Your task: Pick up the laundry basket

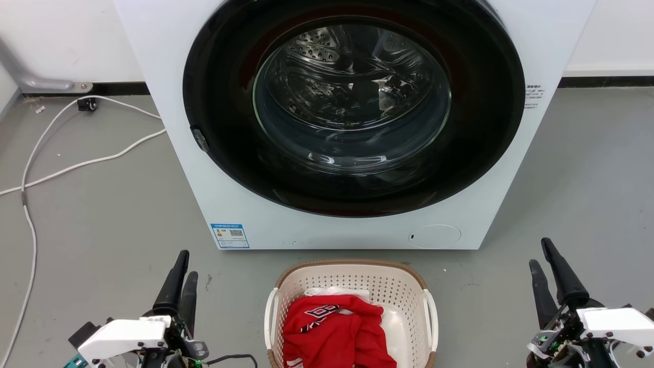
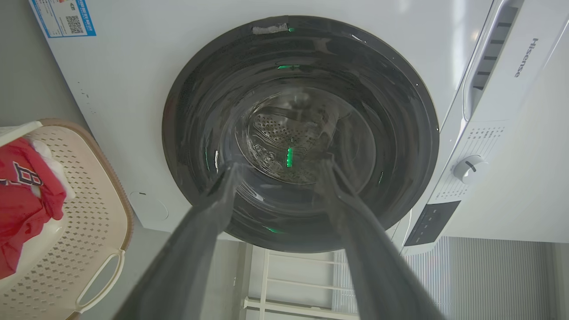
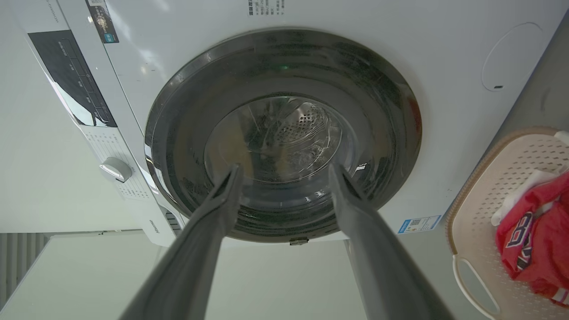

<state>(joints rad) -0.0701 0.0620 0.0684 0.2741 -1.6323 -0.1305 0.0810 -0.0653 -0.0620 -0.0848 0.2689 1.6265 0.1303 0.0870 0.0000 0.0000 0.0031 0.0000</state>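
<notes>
Clothing, a red garment (image 1: 337, 332) over something white, half fills the laundry basket (image 1: 357, 285). The basket stands on the grey floor (image 1: 102, 214) just in front of the washing machine (image 1: 332, 232), centred under the round glass door, probably so washing can pass straight between drum and basket. It lies between the two arms, low in the head view, with a white handle on its left side (image 1: 270, 317) and another on its right (image 1: 433, 319).

The left claw (image 1: 188, 263) and right claw (image 1: 539, 252) hang low on either side, well apart from the basket and touching nothing, both pointing forward at the machine. In each wrist view the two dark fingers stand apart with a clear gap, so both claws are wide and empty.

This even, flanking stance suits a two-handed lift. By my reading the pickup has not yet started, and each claw must turn inward to the handle on its own side. The load is soft and heaped off-centre, so an uneven grip could tip the basket.
</notes>
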